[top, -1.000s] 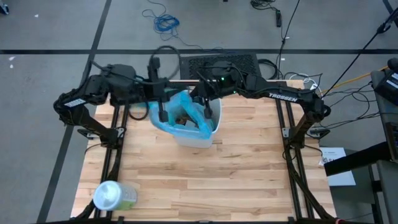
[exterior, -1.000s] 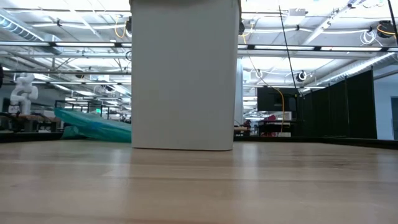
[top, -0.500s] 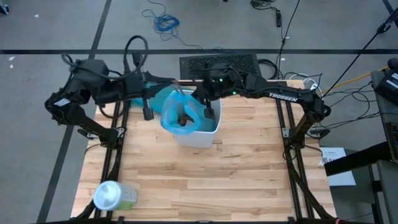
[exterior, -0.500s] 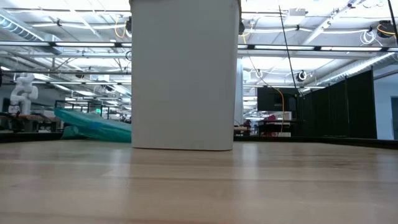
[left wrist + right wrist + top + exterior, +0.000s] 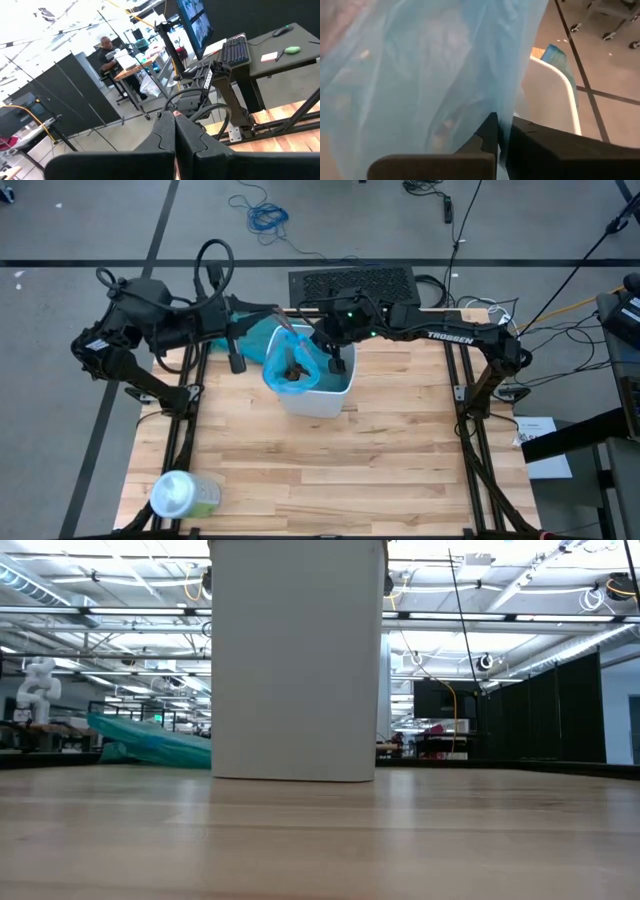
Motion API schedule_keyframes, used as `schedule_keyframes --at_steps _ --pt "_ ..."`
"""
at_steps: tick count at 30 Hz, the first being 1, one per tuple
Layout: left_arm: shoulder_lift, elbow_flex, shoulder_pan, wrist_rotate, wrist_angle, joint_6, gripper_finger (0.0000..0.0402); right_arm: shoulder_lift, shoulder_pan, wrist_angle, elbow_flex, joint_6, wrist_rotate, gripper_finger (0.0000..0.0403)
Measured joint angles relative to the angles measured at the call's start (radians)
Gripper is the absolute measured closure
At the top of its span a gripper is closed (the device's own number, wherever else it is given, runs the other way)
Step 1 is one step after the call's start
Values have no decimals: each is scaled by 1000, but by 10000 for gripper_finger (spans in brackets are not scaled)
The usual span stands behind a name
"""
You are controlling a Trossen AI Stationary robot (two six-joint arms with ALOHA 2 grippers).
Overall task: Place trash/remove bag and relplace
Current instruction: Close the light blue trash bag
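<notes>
The pale-blue bag [image 5: 295, 365] sits gathered in the white bin [image 5: 330, 402] at the table's far middle. Brown paper trash [image 5: 296, 370] shows inside it. My right gripper [image 5: 336, 362] reaches in from the right and is shut on the bag's film [image 5: 420, 75]. My left gripper [image 5: 283, 316] is shut just beyond the bag's far-left top corner. In the left wrist view its fingers [image 5: 175, 127] point level into the room with no film showing between them. In the low view the bin's wall [image 5: 295, 660] shows, with a teal bag to its left. My left gripper's shut tips stand next to the bag's top corner [image 5: 289, 331]; whether they touch it I cannot tell. My right gripper pinches the bag's upper right edge [image 5: 506, 107] between its two fingers, slanting down from the table's right. The bag hangs below it, its lower part in the bin.
A darker teal bag [image 5: 250, 340] lies on the table left of the bin, under my left arm. A pale-green container with a white lid [image 5: 180, 495] lies at the near left corner. Bare wood stretches in front of the bin.
My left arm has drawn back toward the table's far left and risen, its gripper staying shut. The bag's left side, spread wide a second ago, has drawn in to a narrower bunch over the bin. My right gripper has sunk a little and tipped downward.
</notes>
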Motion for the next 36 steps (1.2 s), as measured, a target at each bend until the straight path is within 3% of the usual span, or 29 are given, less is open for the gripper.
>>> schedule_keyframes --at_steps 5,9,15,20,26,36 --pt "-3 0 -1 -18 -21 0 394 -22 -1 5 -2 9 25 402" --pt "-4 1 -1 -18 -30 -6 356 -49 -1 -9 -2 26 62 383" --pt "-3 1 -1 -55 -29 -7 284 -92 -3 -8 -2 28 64 305" --pt "-3 1 -1 -114 -21 29 244 -118 -18 0 -2 23 133 233" --pt "-3 1 -1 -201 -39 55 231 -143 -34 0 -2 6 135 185" --pt "-8 1 -56 -315 -51 158 230 -173 -39 -6 -2 -48 179 177"
